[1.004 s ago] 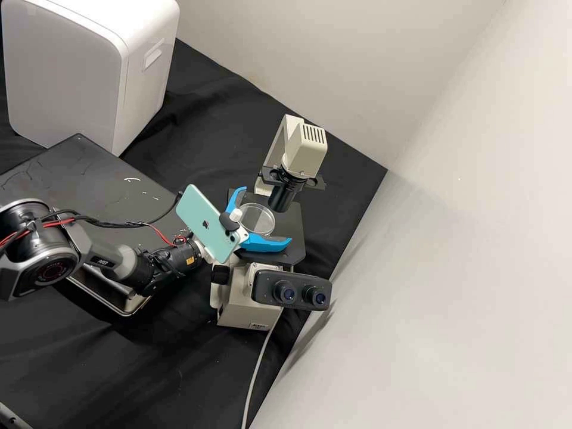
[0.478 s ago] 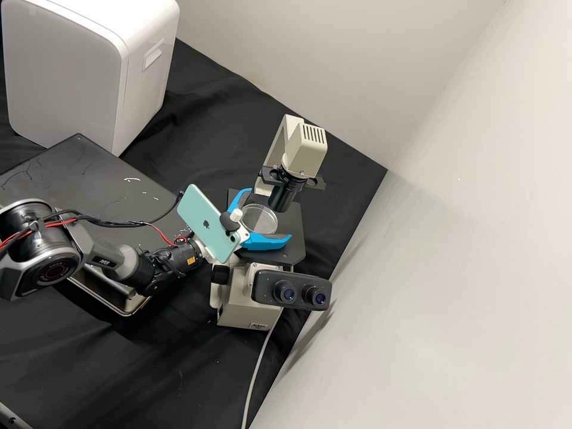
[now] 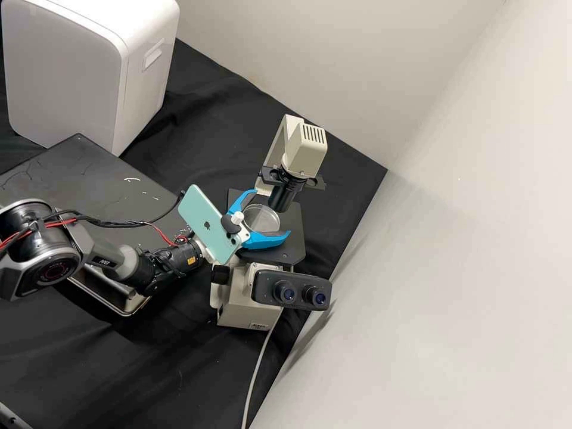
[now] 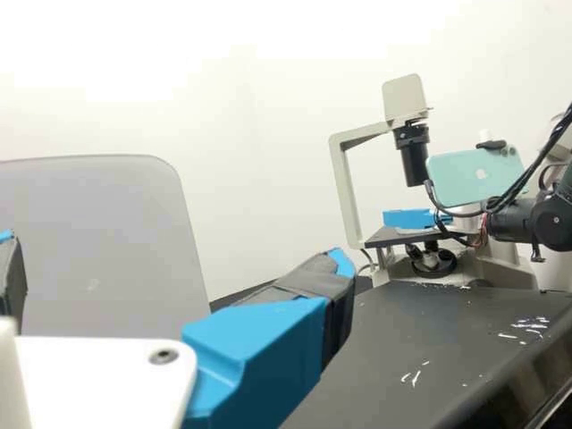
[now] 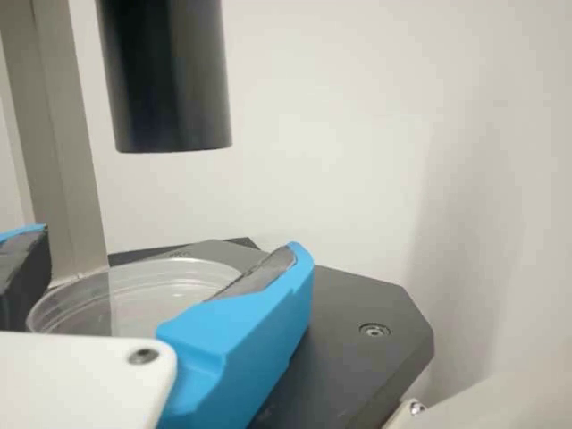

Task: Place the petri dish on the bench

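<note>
A: Any text we can read?
B: There's small print on the microscope (image 3: 253, 310) foot, too small to read. The mint phone (image 3: 208, 223) just behind the right tool has a dark logo on its back. Skipping it.
A: Right tool (image 3: 271, 215) state?
B: It's drawn in on the petri dish (image 3: 262, 218). Both blue fingers (image 5: 241, 340) lie against the rim, as far as the high and right wrist views show. The dish sits flat on the black stage (image 3: 296, 245) between them, under the black lens tube (image 3: 280, 193), not on the tabletop (image 3: 149, 369).
A: Anything hidden?
B: In the right wrist view the tool's white body cuts off the dish's near edge, and one finger is mostly out of frame. Can't tell if the dish holds anything.
A: Left tool (image 4: 170, 255)?
B: Fingers spread wide, nothing between them. A pale rounded box (image 4: 98, 241) stands just beyond it, with a scratched dark plate (image 4: 447, 340) beside it. The microscope is far ahead.
A: How do the views differ?
B: The high view gives most of the dish's round outline. The right wrist view shows the pad against the rim up close. The left wrist view has the stage side-on, with a blue finger over it.
</note>
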Controlling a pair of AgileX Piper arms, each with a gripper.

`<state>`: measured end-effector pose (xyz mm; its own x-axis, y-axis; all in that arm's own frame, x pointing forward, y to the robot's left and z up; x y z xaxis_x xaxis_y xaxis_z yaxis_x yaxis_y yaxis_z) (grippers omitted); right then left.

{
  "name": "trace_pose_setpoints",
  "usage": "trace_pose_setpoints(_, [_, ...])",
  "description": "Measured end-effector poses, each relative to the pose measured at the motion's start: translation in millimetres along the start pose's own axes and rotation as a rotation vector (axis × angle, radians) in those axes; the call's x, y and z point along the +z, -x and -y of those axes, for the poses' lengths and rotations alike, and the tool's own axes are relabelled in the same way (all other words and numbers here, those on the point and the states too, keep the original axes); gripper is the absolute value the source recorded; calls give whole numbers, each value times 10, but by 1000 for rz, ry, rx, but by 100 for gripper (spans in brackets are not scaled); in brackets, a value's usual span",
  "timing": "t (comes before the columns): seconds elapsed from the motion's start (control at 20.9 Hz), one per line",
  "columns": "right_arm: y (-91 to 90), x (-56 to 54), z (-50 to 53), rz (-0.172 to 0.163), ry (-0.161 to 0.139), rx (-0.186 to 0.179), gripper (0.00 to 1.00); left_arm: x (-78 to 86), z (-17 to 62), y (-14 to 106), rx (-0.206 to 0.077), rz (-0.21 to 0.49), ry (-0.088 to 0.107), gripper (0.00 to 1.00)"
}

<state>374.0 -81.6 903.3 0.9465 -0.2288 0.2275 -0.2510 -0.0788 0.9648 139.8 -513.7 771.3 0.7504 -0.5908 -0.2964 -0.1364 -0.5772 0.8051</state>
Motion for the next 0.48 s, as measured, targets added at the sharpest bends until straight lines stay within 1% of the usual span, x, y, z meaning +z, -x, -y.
trace_pose_setpoints(0.19, [0, -1, -1, -1, -16, 1, 0, 0, 0, 0, 0, 0, 0, 100])
trace_pose_setpoints(0.48, [17, 3, 3, 2, -16, -2, 0, 0, 0, 0, 0, 0, 0, 100])
